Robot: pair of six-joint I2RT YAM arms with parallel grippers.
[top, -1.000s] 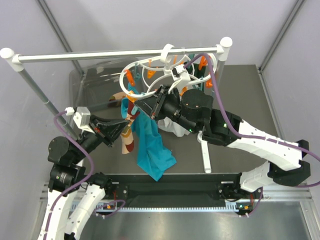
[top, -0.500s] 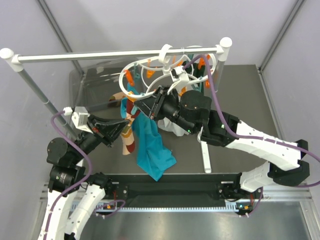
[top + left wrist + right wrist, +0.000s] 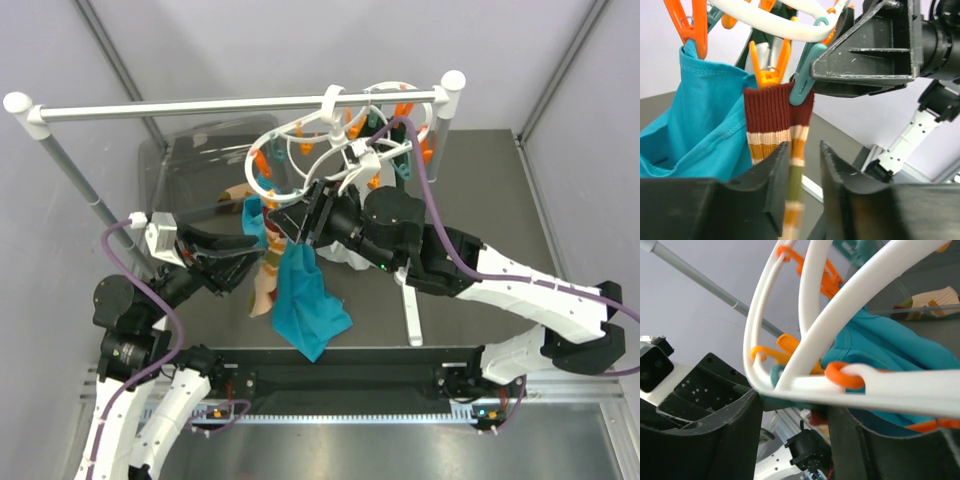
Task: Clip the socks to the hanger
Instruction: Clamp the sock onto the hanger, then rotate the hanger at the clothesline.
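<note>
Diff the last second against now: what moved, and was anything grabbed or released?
The left gripper spread its jaws and appears to have let go of the striped sock, which now hangs from the hanger's clips. The hanger shifted slightly right. The right gripper stayed at the teal clip, and the teal cloth still hangs as it did.

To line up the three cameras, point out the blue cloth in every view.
Top external: the blue cloth hangs at centre, below the hanger.
Left wrist: it fills the left side, beside the striped sock.
Right wrist: it sits right of centre, behind the white bars.
Shared landmark: the hanger, in all three views.
</note>
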